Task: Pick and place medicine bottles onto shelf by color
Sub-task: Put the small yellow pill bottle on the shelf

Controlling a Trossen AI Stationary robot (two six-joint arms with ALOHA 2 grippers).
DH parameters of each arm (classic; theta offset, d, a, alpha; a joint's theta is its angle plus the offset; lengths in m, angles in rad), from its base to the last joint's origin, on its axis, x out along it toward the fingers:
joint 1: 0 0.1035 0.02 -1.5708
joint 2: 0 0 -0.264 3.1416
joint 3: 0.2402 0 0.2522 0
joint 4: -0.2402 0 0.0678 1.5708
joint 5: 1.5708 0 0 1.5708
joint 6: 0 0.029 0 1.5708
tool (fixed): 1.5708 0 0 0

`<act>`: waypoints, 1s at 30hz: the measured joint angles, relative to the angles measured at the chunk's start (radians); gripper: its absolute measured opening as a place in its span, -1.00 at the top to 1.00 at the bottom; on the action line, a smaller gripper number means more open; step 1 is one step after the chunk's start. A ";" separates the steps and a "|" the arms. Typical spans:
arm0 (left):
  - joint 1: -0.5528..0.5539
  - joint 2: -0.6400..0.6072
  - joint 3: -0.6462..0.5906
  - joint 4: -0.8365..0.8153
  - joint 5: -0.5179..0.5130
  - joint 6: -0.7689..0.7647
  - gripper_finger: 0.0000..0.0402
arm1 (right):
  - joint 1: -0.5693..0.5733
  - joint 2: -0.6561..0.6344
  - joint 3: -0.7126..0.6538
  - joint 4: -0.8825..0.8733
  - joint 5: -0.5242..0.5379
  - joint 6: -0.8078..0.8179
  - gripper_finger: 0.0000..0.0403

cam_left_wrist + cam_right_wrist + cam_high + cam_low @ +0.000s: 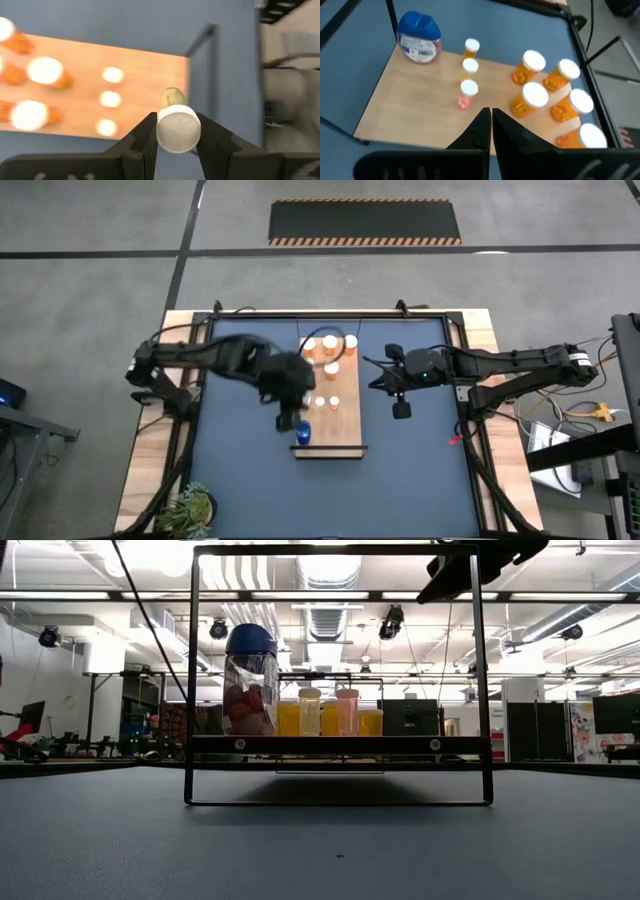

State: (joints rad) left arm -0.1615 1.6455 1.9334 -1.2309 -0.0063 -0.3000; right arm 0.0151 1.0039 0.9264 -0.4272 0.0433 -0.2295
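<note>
A: Where is the left gripper (176, 137)?

B: Over the shelf (350, 415), near its long left edge, a little up from the blue bottle (303, 432). Its fingers (142, 142) are clamped on the white cap of a small bottle (178, 127) whose pale yellowish body points down toward the shelf board near its edge.

A: And the right gripper (491, 117)?

B: Off the shelf's long right edge, above the table, fingers pressed together with nothing between them.

A: How are the medicine bottles laid out?

B: The blue bottle stands at the shelf's corner by the dark short end. Three small white-capped bottles (469, 67) run in a line across the middle of the board; the nearest to the right wrist camera holds pinkish contents. Five larger orange bottles (547, 95) with white caps are bunched at the far short end.

A: Any writing to read?

B: The blue bottle carries a white label (418, 49) with dark print, too small to make out. Through its clear side in the low view, reddish pills show. The orange bottles have markings I cannot read either
</note>
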 joint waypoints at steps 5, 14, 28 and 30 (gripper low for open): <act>0.111 0.057 -0.006 0.025 0.000 0.123 0.55 | 0.000 0.000 -0.004 -0.040 0.000 0.023 0.96; 0.148 0.230 0.022 0.071 0.004 0.312 0.55 | 0.000 0.000 -0.034 -0.041 0.001 0.033 0.96; 0.122 0.344 0.051 0.070 0.005 0.393 0.55 | 0.000 -0.021 -0.084 -0.043 0.002 0.055 0.96; 0.121 0.344 0.042 0.070 0.004 0.391 0.55 | 0.000 -0.021 -0.085 -0.042 0.002 0.054 0.96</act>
State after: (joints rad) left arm -0.0409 1.9896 1.9757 -1.1610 -0.0020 0.0912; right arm 0.0151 0.9825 0.8413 -0.4694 0.0448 -0.1756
